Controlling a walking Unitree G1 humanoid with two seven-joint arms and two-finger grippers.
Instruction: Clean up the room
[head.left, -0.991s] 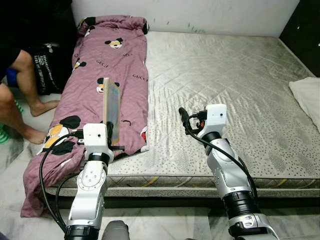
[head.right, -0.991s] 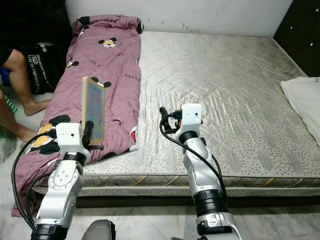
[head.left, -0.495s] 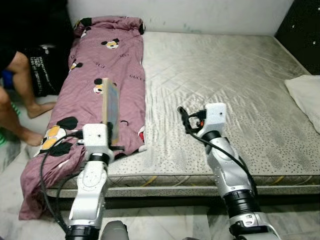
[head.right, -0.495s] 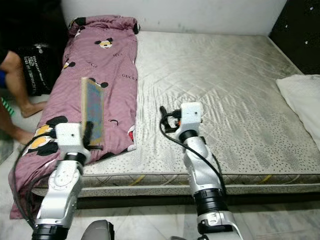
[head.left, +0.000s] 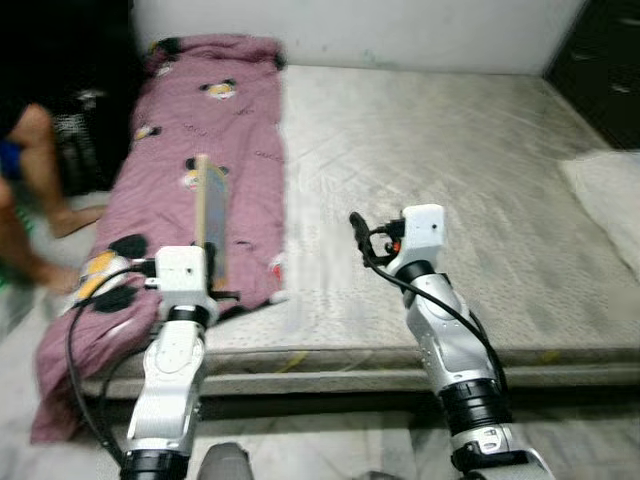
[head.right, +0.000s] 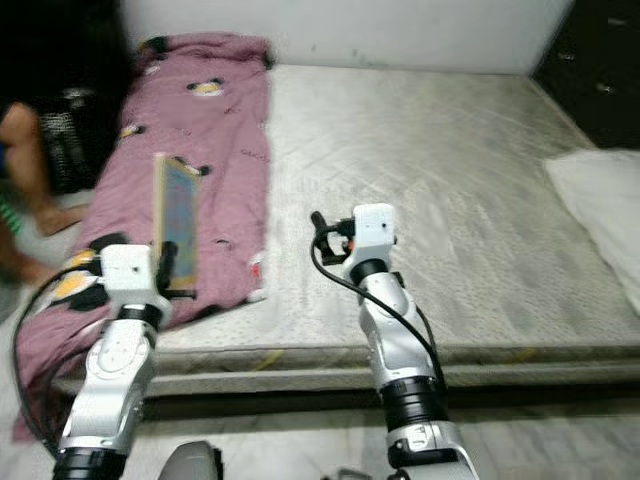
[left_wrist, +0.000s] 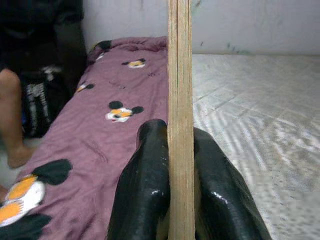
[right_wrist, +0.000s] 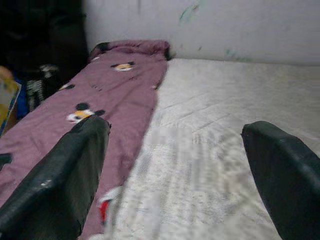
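Left gripper (left_wrist: 180, 200) is pinching a thin board (head.left: 210, 215) upright, at 10 o'clock over the pink blanket (head.left: 200, 150), probably carrying it away | right gripper (right_wrist: 175, 175) is waiting wide open above the mattress (head.left: 450, 150).

No lettering is reading clearly anywhere in these blurred views.

Small dark marks, which may be words, are lying scattered among the cartoon mouse heads on the mauve printed blanket (head.left: 215, 140) at the upper left of the head views, yet they are smearing past reading. White marks are showing on the black bag (head.right: 70, 130) at the left edge, equally illegible, and the face of the thin wooden-edged board (head.right: 175, 220) is giving no readable print.
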